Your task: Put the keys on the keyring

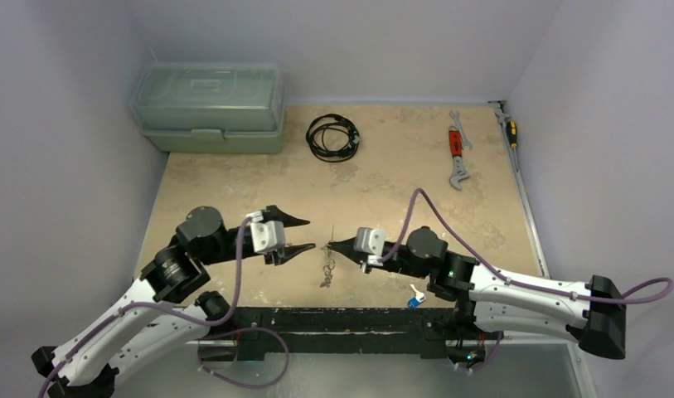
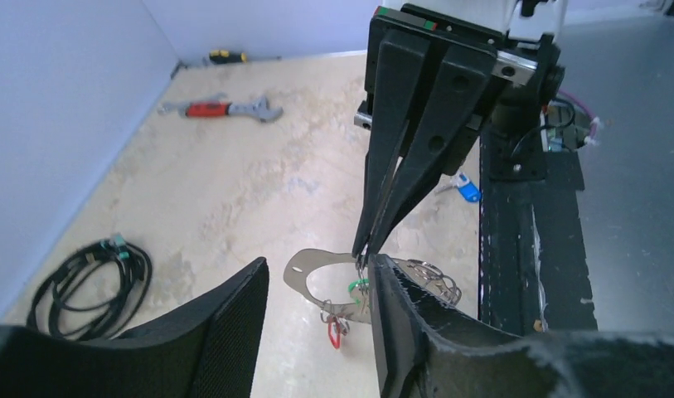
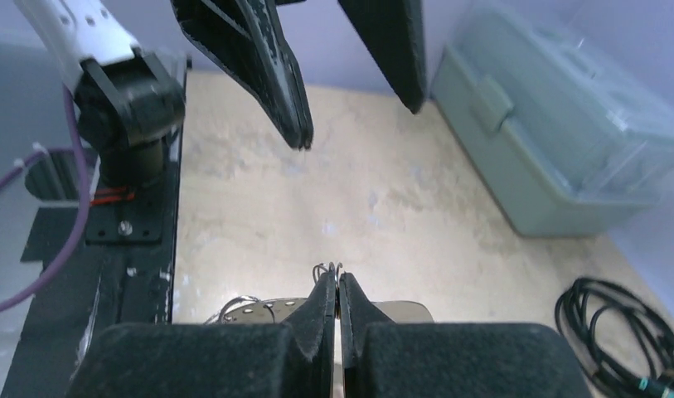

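The keyring (image 2: 304, 274) is a silvery metal loop held above the table, with a green-headed key (image 2: 360, 288) and a red-headed key (image 2: 336, 332) hanging from it. My right gripper (image 1: 332, 245) is shut on the keyring's upper edge, and small wire rings (image 3: 332, 268) poke out past its tips (image 3: 339, 280). My left gripper (image 1: 310, 234) faces it, open, both fingers short of the loop and neither gripping it. From above, the keys (image 1: 326, 272) dangle between the two grippers. A blue-headed key (image 1: 414, 300) lies alone near the front rail.
A green toolbox (image 1: 209, 108) stands at the back left, with a black cable coil (image 1: 333, 137) beside it. A red-handled wrench (image 1: 457, 149) and a screwdriver (image 1: 510, 128) lie at the back right. The black base rail (image 1: 341, 319) runs along the near edge.
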`<act>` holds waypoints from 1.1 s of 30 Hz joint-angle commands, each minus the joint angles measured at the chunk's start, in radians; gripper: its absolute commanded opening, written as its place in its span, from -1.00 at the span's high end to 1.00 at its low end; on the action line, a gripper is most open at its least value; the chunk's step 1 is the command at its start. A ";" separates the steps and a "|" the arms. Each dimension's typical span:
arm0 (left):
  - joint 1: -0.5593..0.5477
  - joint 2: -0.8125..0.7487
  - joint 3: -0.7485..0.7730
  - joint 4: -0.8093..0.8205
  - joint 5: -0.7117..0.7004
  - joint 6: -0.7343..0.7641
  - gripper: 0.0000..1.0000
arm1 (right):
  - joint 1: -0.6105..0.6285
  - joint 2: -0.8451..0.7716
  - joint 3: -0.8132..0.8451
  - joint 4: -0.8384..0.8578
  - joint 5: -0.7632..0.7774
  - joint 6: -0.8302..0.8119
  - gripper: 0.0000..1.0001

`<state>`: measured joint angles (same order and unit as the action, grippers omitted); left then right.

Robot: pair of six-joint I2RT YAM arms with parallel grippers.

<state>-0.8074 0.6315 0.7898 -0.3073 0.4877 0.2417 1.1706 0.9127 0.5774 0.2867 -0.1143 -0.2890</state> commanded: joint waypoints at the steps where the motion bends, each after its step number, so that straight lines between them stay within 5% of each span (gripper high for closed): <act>1: -0.001 -0.063 -0.035 0.118 0.057 -0.021 0.11 | 0.000 -0.089 -0.071 0.323 -0.045 -0.016 1.00; 10: 0.004 -0.113 -0.065 0.179 0.138 -0.031 0.25 | 0.000 -0.134 -0.159 0.678 -0.112 0.107 1.00; 17: 0.010 -0.092 -0.077 0.228 0.170 -0.069 0.38 | 0.000 -0.089 -0.148 0.798 -0.136 0.156 1.00; 27: 0.021 -0.119 -0.111 0.342 0.192 -0.116 0.40 | 0.000 -0.006 -0.138 0.890 -0.212 0.229 1.00; 33: 0.022 -0.151 -0.103 0.310 0.214 -0.097 0.43 | 0.000 -0.015 -0.102 0.732 -0.258 0.207 1.00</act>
<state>-0.7921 0.4988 0.6777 -0.0303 0.6605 0.1490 1.1709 0.9161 0.4149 1.0534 -0.3214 -0.0784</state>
